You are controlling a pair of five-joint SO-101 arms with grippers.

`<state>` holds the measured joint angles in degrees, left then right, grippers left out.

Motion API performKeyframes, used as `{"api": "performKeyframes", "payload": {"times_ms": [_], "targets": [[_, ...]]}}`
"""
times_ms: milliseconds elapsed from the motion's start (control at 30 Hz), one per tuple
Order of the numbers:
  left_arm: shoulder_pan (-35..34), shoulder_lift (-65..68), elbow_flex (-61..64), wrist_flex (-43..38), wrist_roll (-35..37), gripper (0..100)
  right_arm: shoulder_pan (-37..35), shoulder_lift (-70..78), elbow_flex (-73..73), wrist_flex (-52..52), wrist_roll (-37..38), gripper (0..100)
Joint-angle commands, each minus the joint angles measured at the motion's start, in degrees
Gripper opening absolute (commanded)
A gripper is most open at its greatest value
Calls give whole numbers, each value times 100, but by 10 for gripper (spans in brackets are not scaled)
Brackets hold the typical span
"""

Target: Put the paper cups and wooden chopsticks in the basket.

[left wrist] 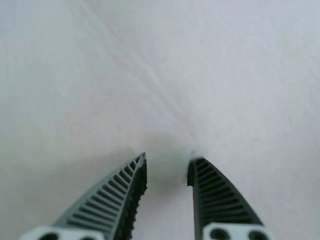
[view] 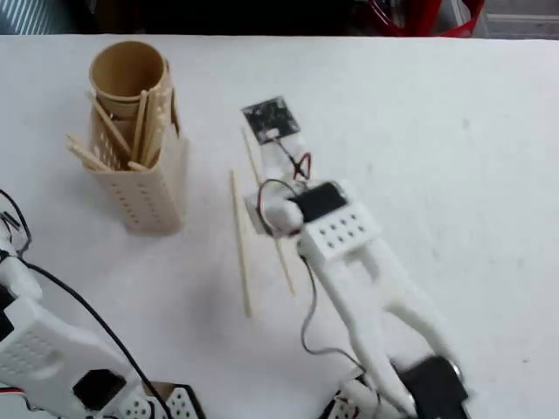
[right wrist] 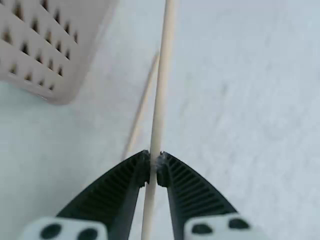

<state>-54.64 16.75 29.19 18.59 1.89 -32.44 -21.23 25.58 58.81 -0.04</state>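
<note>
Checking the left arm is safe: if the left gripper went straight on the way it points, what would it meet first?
Most likely the table: the left gripper, jaws apart, points at its white surface, and I see no object in that line. How far off the surface is cannot be judged.

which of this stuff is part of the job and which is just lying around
Job:
basket
paper cups in it
stored chopsticks in it
loose chopstick on the table
held chopstick in the right gripper

Lying about:
red object beyond the table's far edge
</note>
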Motion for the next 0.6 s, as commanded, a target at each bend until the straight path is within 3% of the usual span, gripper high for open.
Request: {"api": "performKeyframes", "payload": {"times_ms": [0, 233, 567], "targets": [[75, -875, -290, 448, -1029, 154, 57, -1218, -53, 127, 352, 18], [295, -4418, 589, 2400, -1820, 151, 84, -1508, 624, 171, 404, 18], [593, -10176, 4774, 2611, -2611, 151, 312, -2123, 246, -57, 440, 17]]}}
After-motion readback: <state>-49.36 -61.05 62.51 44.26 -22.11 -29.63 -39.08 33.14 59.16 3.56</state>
